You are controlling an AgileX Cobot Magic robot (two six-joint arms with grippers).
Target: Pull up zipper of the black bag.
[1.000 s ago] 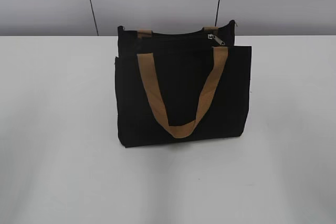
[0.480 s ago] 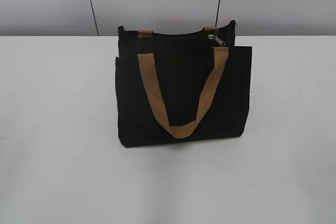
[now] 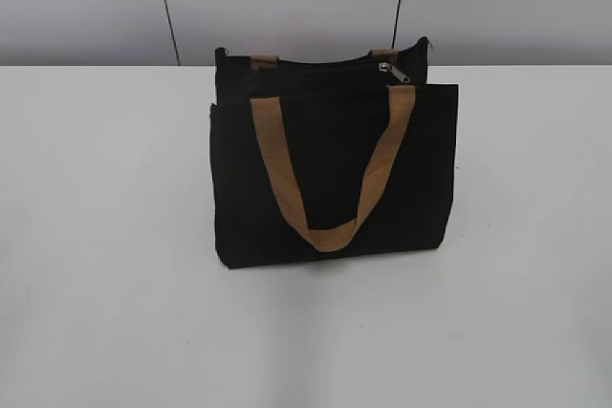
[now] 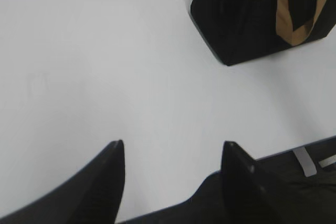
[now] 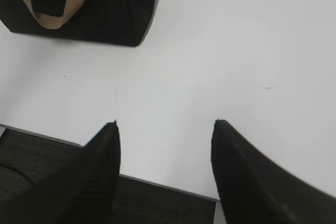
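Rectangular black fabric bag (image 3: 330,174) standing upright on white flat bench (image 3: 105,236), near the far edge, roughly centred in the exterior view. Tan-brown webbing strap (image 3: 330,174) hanging in a U-shaped loop down the front panel; second strap stubs just visible at the rear top edge. Dark zipper line (image 3: 316,66) running along the top of the bag, with small silver metal pull tab (image 3: 392,71) sitting near the right end of the top edge, just above the right strap root. Whether the zipper is closed along its length: cannot tell.

Left pincer (image 4: 173,148) held well above the near bench edge, angled toward the bag, jaws spread wide apart with bare bench between them, nothing gripped. Bag corner seen at upper right of the left wrist view, well apart from the fingertips.

Right pincer (image 5: 165,124) posed likewise above the near bench edge, jaws parted wide, empty. Bag's lower corner and strap loop seen at upper left of the right wrist view, well apart from the fingertips.

Neither arm visible in the exterior view.
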